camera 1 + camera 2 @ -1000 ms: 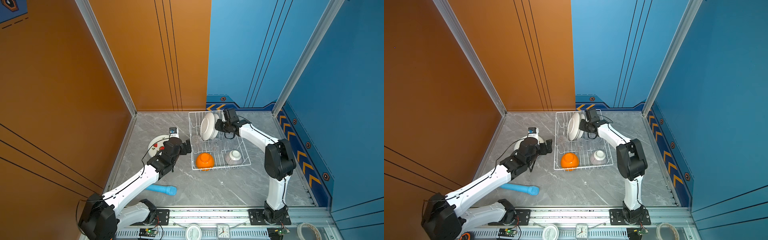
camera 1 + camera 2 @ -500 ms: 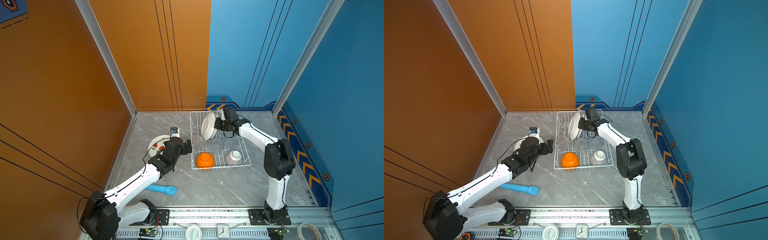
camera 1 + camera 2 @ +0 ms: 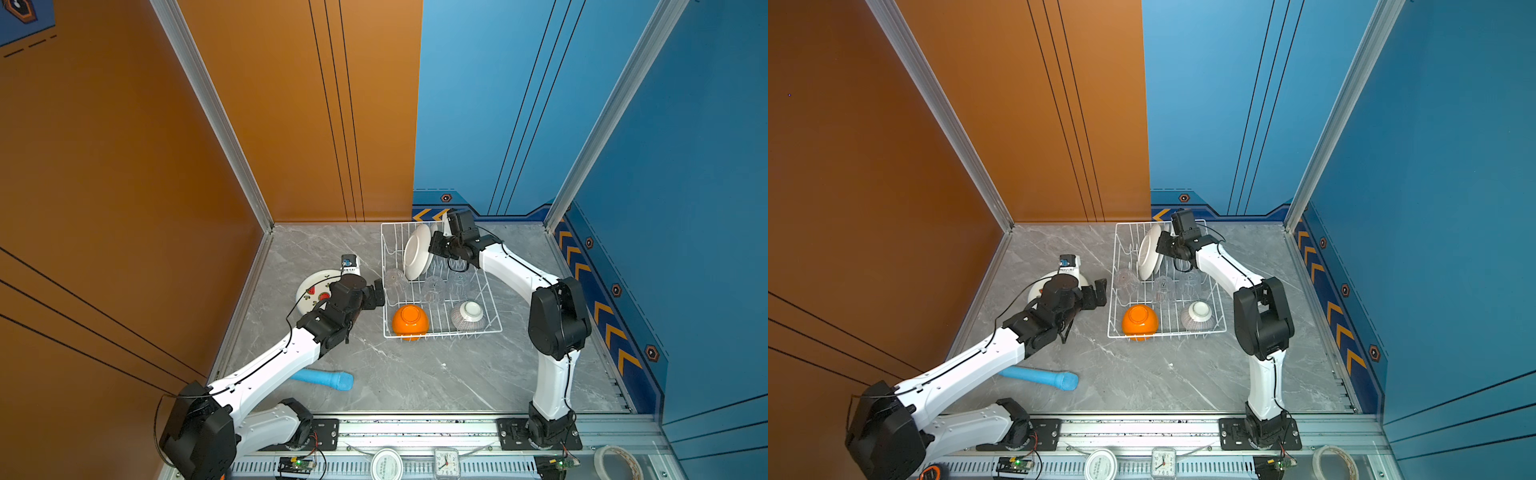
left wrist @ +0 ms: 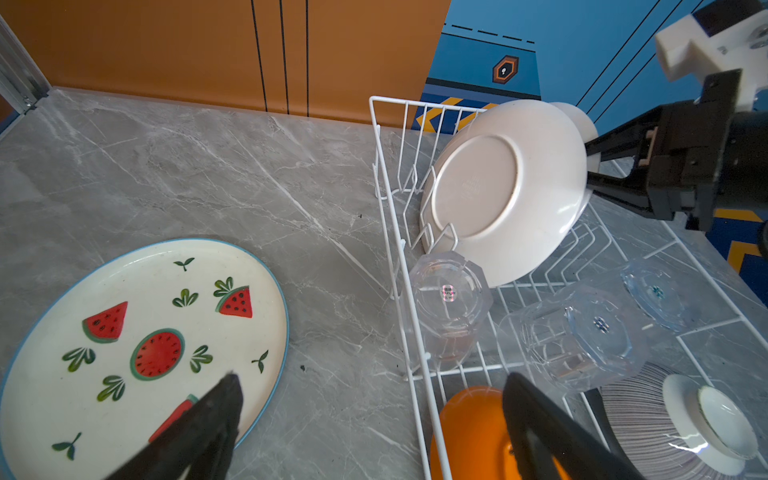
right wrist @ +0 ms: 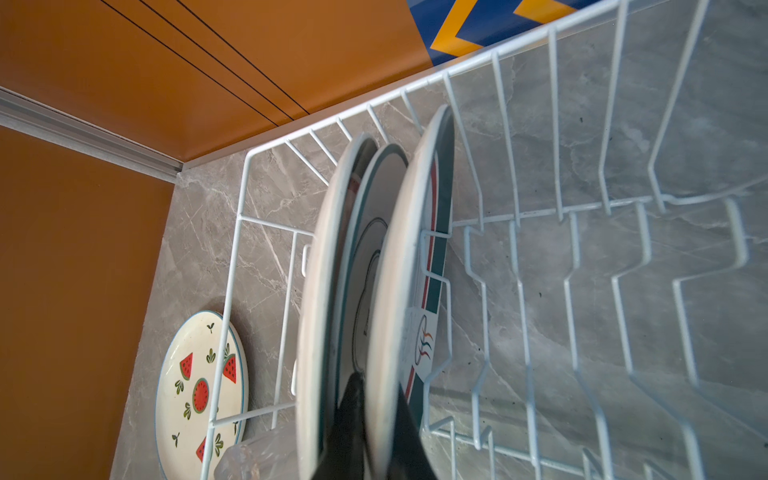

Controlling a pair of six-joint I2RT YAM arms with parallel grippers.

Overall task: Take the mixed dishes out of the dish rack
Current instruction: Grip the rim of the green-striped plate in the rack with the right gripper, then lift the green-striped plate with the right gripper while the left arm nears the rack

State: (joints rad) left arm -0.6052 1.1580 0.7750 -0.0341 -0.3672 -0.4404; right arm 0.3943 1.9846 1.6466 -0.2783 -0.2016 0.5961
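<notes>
Blue cylinder [image 3: 322, 379] lies nearest on the table [image 3: 415, 374]. We find the left gripper [image 4: 372, 380] spread wide, empty, beside the dish rack [image 3: 457, 333]. Inside, orange bowl [image 3: 409, 320] and striped bowl [image 3: 467, 316] sit nearest, tumblers [image 3: 434, 286] mid-rack, plates [image 3: 417, 252] on edge at the far end, where the right gripper [image 5: 376, 388] clamps one plate's rim.

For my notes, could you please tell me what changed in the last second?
The right gripper closed on the rim of a round white, dark-rimmed plate standing in the white wire dish rack. The left gripper stayed open; orange bowl, grey-striped bowl and clear glass tumblers kept still.
</notes>
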